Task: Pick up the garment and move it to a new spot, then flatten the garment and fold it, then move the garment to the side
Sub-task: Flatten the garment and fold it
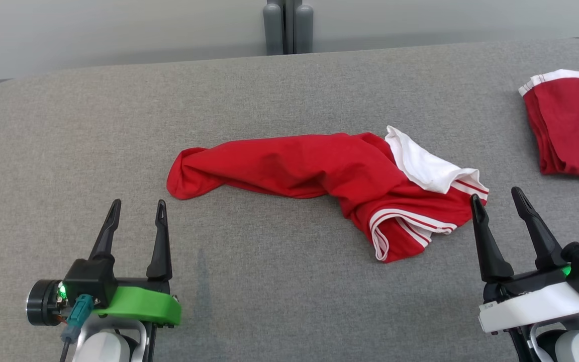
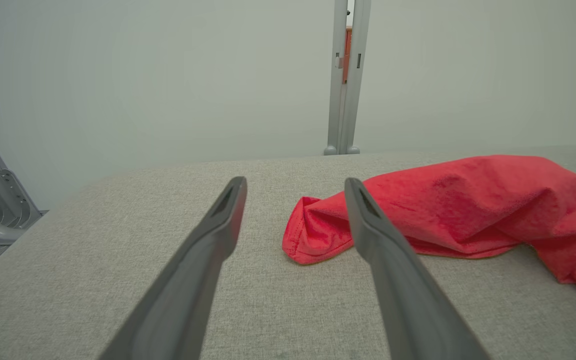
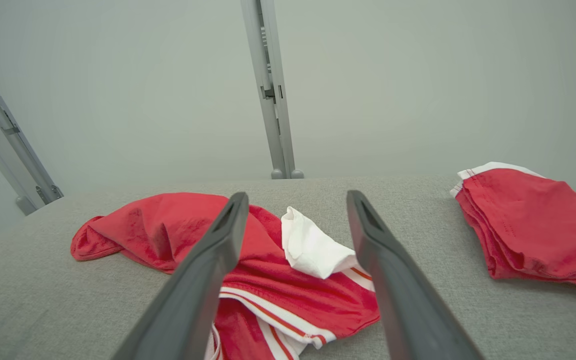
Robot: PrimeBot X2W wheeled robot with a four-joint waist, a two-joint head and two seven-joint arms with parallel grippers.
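A crumpled red garment (image 1: 319, 168) with white trim and a white panel lies across the middle of the grey table (image 1: 269, 95). Its narrow bunched end points left, its striped end right. My left gripper (image 1: 137, 206) stands open at the lower left, short of the garment's left end (image 2: 313, 237), nothing between its fingers. Low on the right, my right gripper (image 1: 495, 195) is open too, its tips just beside the striped hem (image 3: 288, 310). In the right wrist view the garment (image 3: 178, 230) spreads beneath and beyond the open fingers.
A second red garment (image 1: 573, 125) with white trim lies folded at the table's far right edge, also in the right wrist view (image 3: 538, 225). A grey post (image 1: 288, 25) stands behind the table's back edge. Bare grey cloth lies to the left and front.
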